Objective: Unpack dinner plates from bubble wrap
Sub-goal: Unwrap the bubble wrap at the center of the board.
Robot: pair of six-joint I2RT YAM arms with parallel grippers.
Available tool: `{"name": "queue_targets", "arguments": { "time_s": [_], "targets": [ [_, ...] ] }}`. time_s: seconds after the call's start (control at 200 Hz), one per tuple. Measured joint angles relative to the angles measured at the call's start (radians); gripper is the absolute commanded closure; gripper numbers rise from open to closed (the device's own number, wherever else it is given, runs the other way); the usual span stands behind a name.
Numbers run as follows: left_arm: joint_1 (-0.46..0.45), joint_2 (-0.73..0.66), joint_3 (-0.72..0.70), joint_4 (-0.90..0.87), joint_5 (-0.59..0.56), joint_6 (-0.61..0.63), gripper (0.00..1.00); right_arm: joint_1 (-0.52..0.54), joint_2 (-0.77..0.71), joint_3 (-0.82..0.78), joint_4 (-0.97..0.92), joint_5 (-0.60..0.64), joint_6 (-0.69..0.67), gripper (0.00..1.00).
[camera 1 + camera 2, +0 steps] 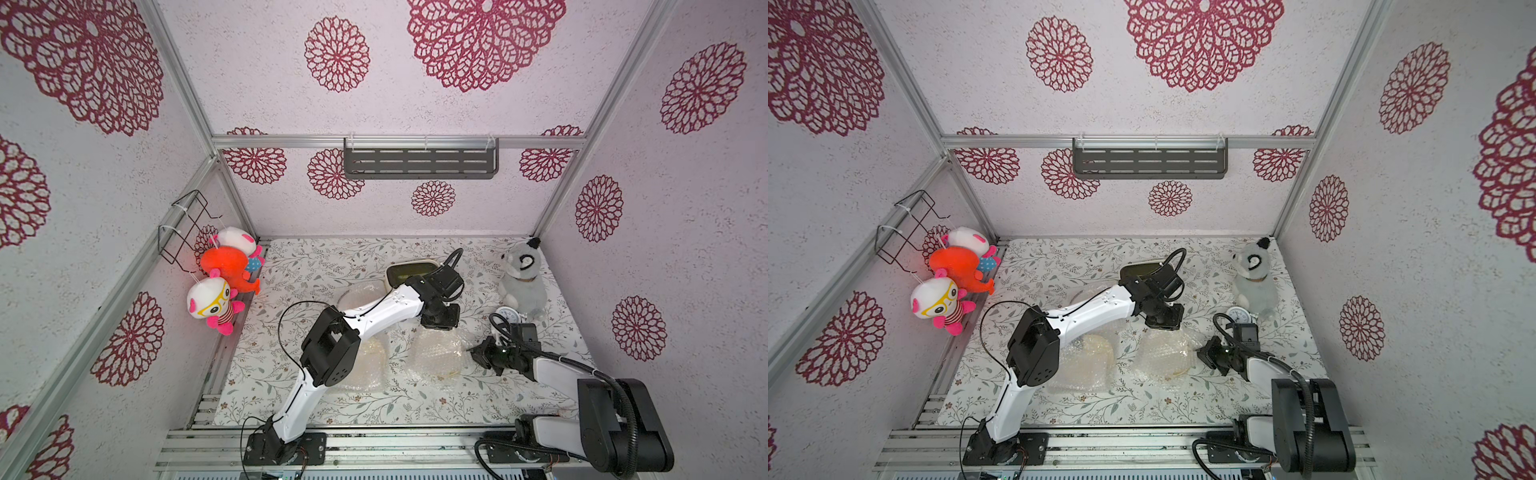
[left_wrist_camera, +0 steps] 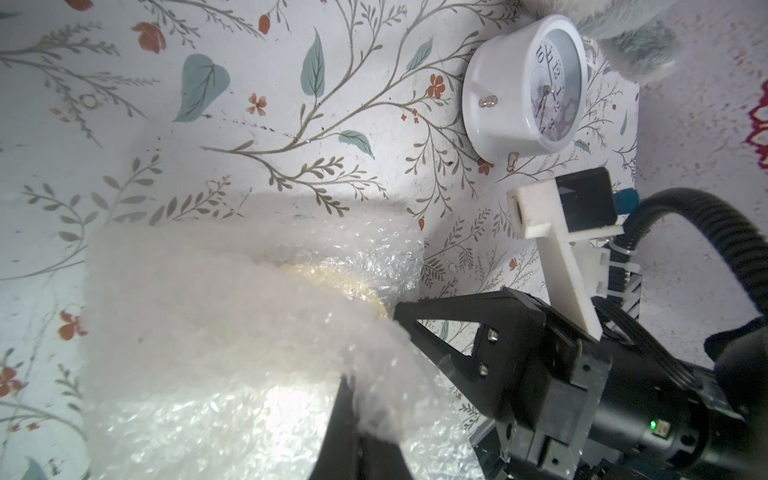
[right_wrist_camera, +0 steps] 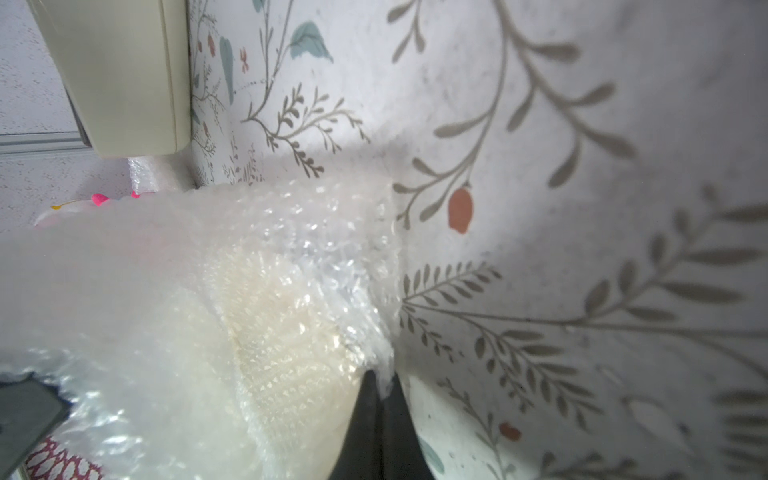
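Note:
A cream dinner plate (image 3: pixel 282 332) lies wrapped in a bubble wrap (image 1: pixel 436 353) bundle at the middle right of the table. My left gripper (image 2: pixel 353 386) is shut on a whitish fold of this wrap at the bundle's far edge, below the wrist in both top views (image 1: pixel 440 326) (image 1: pixel 1163 324). My right gripper (image 3: pixel 382 382) is shut on the wrap's right edge (image 1: pixel 473 351), and its black fingers (image 2: pixel 415 316) show in the left wrist view. Two more wrapped bundles lie on the table. One is at the front left (image 1: pixel 368 365), partly under the left arm, and the other is at the back (image 1: pixel 359 295).
A small white alarm clock (image 1: pixel 507 313) and a grey plush animal (image 1: pixel 521 278) stand right of the grippers. A cream box with a dark top (image 1: pixel 411 270) sits behind the left wrist. Plush toys (image 1: pixel 224 274) hang on the left wall.

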Motion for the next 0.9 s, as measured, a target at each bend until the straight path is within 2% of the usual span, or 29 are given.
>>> {"name": "queue_targets", "arguments": {
  "time_s": [0.901],
  "targets": [
    [0.018,-0.101,-0.059,0.004,0.059,0.027,1.00,0.000,0.000,0.000,0.001,0.027,0.000,1.00]
  ]
}}
